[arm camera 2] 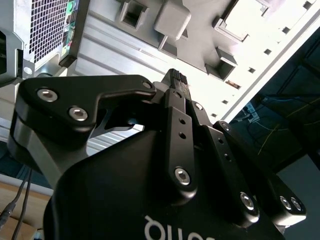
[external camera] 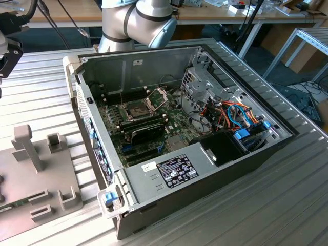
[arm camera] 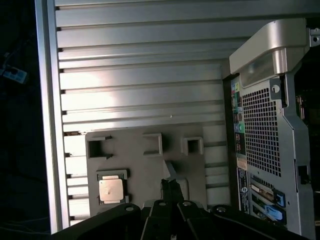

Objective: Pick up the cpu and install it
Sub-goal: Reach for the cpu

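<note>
Hovering over grey fixture plate (arm camera: 145, 170) on table (arm camera: 140, 75) with gripper (arm camera: 169, 183) closed on nothing, near cpu (arm camera: 111, 190) lying flat in its nest. Could ram plate if lowered unparted; could tilt or drop cpu from off-centre pinch at pickup.

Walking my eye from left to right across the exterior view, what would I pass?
Grey holder plate → processor socket on the green board → metal drive cage → orange and blue cables → ribbed table top.
</note>
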`<state>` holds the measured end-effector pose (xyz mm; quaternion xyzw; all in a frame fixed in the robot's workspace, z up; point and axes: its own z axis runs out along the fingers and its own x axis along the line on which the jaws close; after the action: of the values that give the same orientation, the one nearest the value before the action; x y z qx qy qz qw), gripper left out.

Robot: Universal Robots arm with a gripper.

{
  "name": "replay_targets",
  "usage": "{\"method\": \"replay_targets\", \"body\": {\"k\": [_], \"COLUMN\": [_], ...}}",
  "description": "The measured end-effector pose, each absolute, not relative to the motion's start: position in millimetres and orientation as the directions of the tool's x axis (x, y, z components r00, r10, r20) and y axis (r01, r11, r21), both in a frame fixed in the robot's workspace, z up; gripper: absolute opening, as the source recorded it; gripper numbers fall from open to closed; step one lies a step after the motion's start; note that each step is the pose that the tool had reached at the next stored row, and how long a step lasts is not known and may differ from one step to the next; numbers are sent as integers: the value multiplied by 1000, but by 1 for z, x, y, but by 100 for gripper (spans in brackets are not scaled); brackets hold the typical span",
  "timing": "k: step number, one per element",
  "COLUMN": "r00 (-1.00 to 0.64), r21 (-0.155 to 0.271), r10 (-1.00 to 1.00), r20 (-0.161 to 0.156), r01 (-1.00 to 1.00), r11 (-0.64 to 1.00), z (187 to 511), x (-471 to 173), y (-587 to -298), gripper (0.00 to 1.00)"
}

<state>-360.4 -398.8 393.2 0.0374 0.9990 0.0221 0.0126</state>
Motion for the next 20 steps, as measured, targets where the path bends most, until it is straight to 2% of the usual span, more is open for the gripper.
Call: {"method": "replay_targets", "body": {"k": [20], "r00": [-997], "r21": [45], "r10": [75], "r20": [-24], "r01": [74], "r11": [996], "z": [393], "x": [-387], "y": [-399], "gripper": [11]}}
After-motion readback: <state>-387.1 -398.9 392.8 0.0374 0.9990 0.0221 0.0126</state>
